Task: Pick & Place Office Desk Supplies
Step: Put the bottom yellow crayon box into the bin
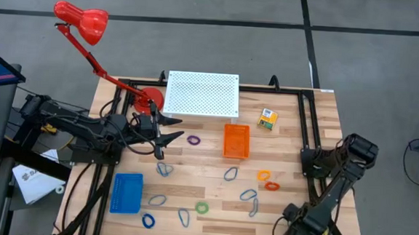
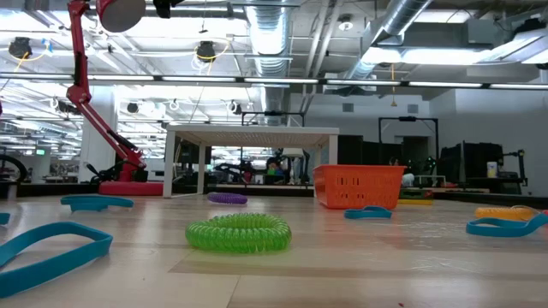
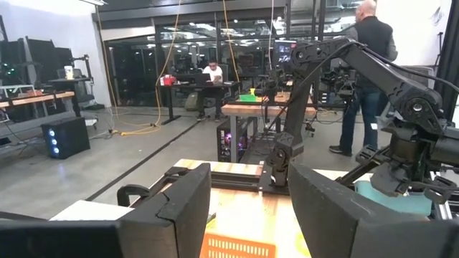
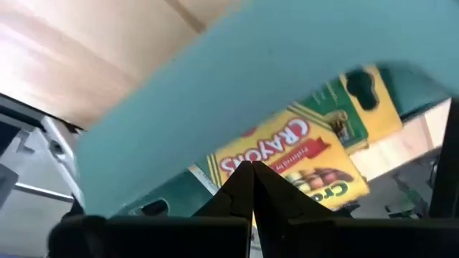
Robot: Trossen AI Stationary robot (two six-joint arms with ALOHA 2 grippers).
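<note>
Left gripper [image 1: 170, 137] hangs partly open and empty above the table, nearest a purple ring [image 1: 193, 140]. Right gripper [image 4: 251, 175], fingertips pressed together, is moving near a crayon box [image 4: 287, 158]. Rings look light, soft, springy: pinch across the band, likely.

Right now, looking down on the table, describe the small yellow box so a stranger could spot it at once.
Start at the white perforated board at the table's far edge. Go right, past its corner, to the small yellow box lying alone on bare wood, just beyond the orange tray. It is the only small closed box among the supplies; the rest are thin rings and loops.
</note>
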